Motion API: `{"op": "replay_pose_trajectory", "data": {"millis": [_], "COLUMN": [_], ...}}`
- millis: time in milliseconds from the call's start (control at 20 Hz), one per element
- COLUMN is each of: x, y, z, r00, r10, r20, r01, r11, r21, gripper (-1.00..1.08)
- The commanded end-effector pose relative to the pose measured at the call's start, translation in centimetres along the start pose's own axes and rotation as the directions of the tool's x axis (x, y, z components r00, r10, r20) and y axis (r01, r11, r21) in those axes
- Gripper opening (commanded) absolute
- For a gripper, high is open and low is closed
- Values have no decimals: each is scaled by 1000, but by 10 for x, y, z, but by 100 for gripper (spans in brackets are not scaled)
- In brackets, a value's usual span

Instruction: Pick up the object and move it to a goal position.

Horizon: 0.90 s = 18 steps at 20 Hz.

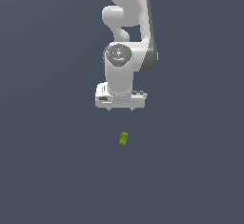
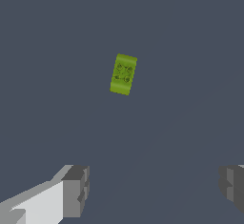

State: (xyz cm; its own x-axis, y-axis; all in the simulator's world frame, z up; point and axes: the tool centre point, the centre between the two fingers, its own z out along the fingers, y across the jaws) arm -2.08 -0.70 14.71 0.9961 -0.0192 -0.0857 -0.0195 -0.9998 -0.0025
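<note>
On bare slate-grey floor: lime-green object (image 1: 123,139) lies alone | hand (image 1: 120,109) above, fingers spread wide, grasping nothing

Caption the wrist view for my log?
Open gripper hovers apart from the green object, which lies ungrasped on the grey floor.

We see our white arm (image 1: 127,32) reaching straight down, wrist vertical, with the gripper (image 1: 120,108) pointing downward. Its two grey fingers (image 2: 76,189) stand wide apart (nothing is held between them), as the wrist view shows.
</note>
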Motion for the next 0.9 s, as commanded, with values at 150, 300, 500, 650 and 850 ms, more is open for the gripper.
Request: {"op": "replay_pose_trajectory", "data": {"millis": [150, 300, 500, 650, 850], "x": [2, 7, 11, 11, 15], "y": [-2, -7, -12, -11, -12], "z": [-2, -7, -12, -11, -7], "r00": [1000, 999, 997, 997, 998], "r10": [-11, -43, -68, -64, -51], "r20": [-6, -24, -37, -35, -38], "r01": [11, 42, 67, 63, 51], "r11": [1000, 999, 998, 998, 999], "r21": [-2, -10, -16, -15, -14], "gripper": [100, 100, 100, 100, 100]}}
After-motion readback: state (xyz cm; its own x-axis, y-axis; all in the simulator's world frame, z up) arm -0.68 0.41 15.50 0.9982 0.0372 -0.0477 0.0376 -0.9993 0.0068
